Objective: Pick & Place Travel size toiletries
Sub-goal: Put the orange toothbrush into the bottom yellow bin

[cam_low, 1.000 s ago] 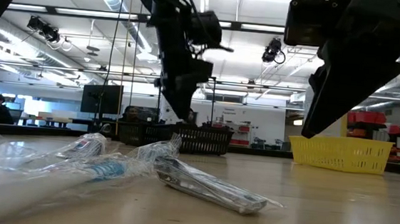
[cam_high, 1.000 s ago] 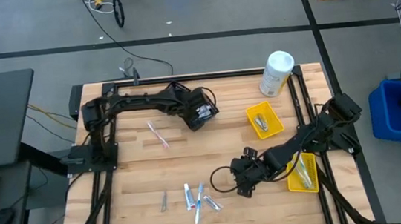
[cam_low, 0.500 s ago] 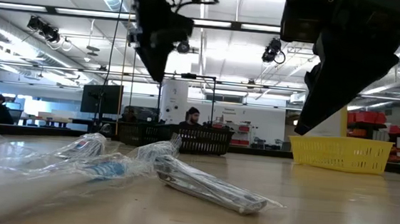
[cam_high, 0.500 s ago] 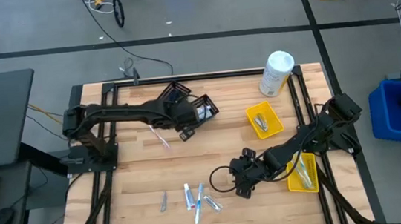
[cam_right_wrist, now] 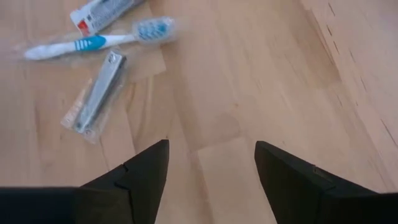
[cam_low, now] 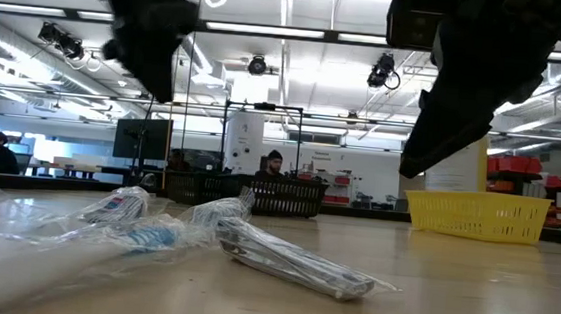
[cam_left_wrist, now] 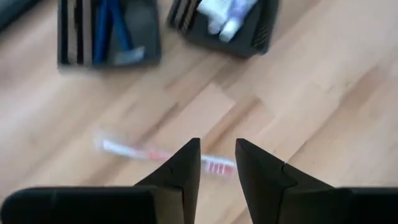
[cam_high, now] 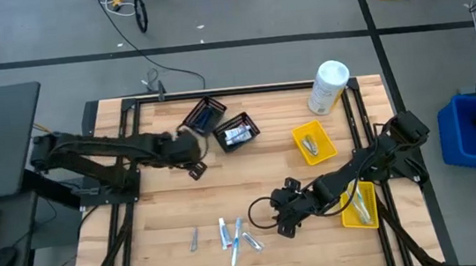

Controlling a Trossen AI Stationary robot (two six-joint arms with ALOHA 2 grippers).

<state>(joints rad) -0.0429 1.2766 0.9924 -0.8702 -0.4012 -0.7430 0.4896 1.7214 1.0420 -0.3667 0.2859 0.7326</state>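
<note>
Nearest me, at the table's front edge, a small cluster of wrapped toiletries lies loose: a blue-and-white toothbrush in clear plastic [cam_right_wrist: 93, 42], a silver nail clipper in its sleeve [cam_right_wrist: 94, 93], a white mini toothpaste tube w/ red mark [cam_right_wrist: 102, 12], plus a lone silver piece [cam_high: 194, 238] a bit to the side. The right gripper [cam_high: 281, 221] hangs just beside that pile, fingers spread wide, nothing between them. It has barely shifted over the last sec, only creeping a touch toward the pile.

The real change is on the left. The left gripper [cam_high: 194, 166] was up over the black mesh baskets [cam_high: 236, 134] a sec ago; now the arm has swung back across the table and sits over the pink-and-white toothbrush [cam_left_wrist: 155, 155] lying alone on the bare wood mid-table. Its fingers are parted, nothing held, w/ the brush just ahead of the tips. My read: a drop into the baskets is done and this is the approach for the next pick.

Farther back: one basket holds white tubes, the other blue razors or brushes; can't tell which, too blurred. Two yellow plastic bins [cam_high: 313, 141] on the right side, silver bits inside. White cylindrical canister [cam_high: 328, 86] at the far corner.

From above, the left gripper hides most of the pink brush. At table height both grippers are cut off at the top.
</note>
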